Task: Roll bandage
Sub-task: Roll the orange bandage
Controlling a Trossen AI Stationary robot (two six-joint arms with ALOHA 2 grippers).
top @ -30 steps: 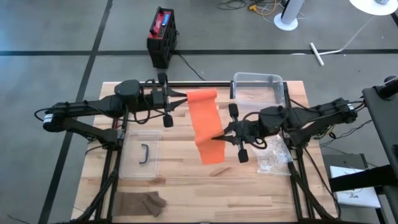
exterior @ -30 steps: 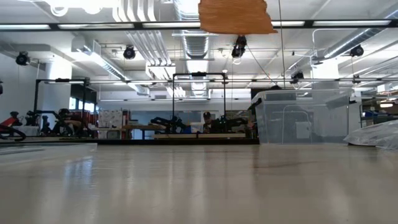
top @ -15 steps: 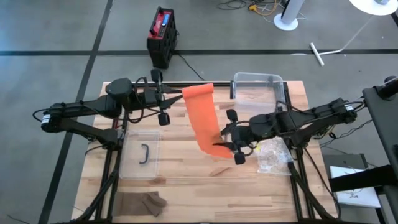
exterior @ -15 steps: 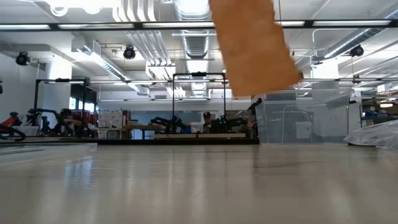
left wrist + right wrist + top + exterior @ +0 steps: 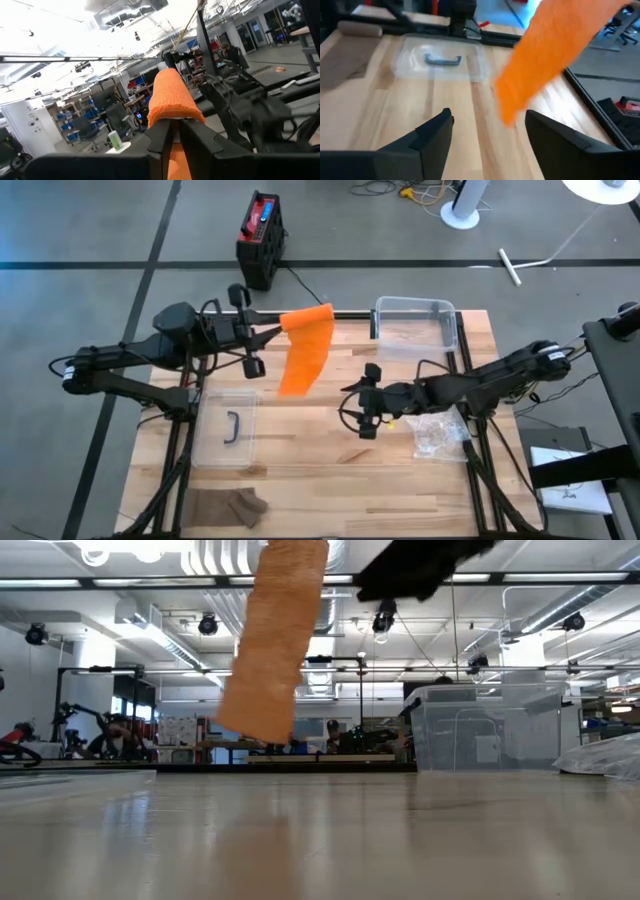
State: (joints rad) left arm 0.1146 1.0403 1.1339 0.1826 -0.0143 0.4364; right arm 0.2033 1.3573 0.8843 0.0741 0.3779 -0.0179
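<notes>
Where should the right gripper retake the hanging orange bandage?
At its free lower end, coming in from the right gripper's side with jaws across the strip's flat faces. The left gripper pinches only the top, so the strip dangles clear of the table.

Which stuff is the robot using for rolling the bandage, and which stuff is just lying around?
For the job:
- bandage, pinched in the left gripper
- right gripper, open

Lying around:
- clear bin
- lid
- brown cloth
- plastic bag

Bandage [image 5: 306, 348]: solid orange, no pattern. Bench [image 5: 330, 470]: pale wood in lengthwise planks. Bin [image 5: 418, 323] and lid [image 5: 228, 428]: clear plastic, lid handle dark grey; folded cloth [image 5: 228, 505]: brown.
</notes>
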